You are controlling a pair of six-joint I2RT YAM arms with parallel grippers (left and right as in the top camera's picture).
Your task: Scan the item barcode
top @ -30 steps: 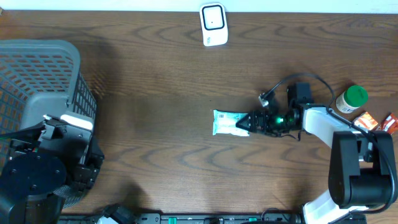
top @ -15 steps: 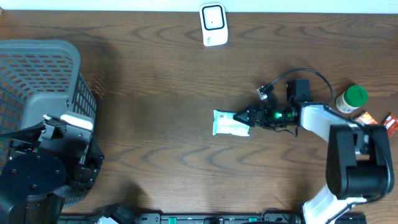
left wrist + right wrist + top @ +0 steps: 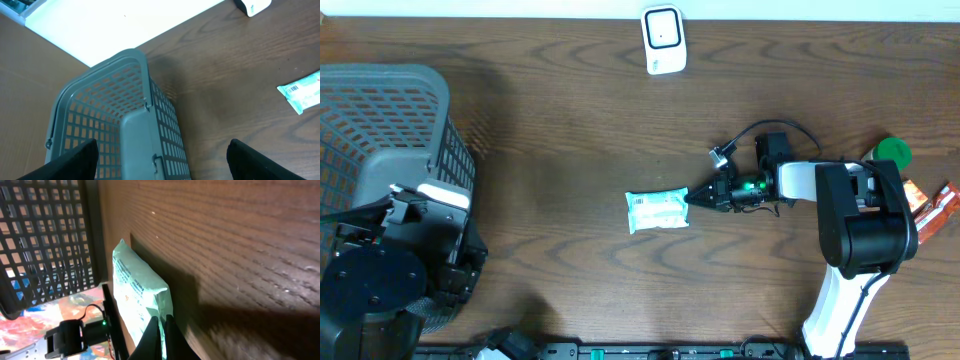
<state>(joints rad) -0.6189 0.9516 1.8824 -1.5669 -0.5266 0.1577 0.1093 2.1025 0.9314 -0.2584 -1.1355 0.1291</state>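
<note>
The item is a mint-green packet [image 3: 657, 211] lying flat at mid-table, with a barcode [image 3: 642, 202] near its left end. The left wrist view catches it at the right edge [image 3: 302, 92]. My right gripper [image 3: 695, 197] reaches in low from the right and is shut on the packet's right end. In the right wrist view its fingers [image 3: 162, 325] pinch the thin edge of the packet [image 3: 137, 290]. The white scanner [image 3: 662, 40] stands at the far edge of the table. Over the basket, my left gripper [image 3: 162, 145] hangs open and holds nothing.
A grey mesh basket [image 3: 380, 120] fills the left side, under the left arm [image 3: 380, 280]. A green-lidded bottle [image 3: 892, 153] and small orange-red packets [image 3: 930, 205] sit at the right edge, behind the right arm.
The right gripper went from open to shut on the packet's end. Gripper and packet have shifted left and slightly toward the front. The left arm has not moved.
</note>
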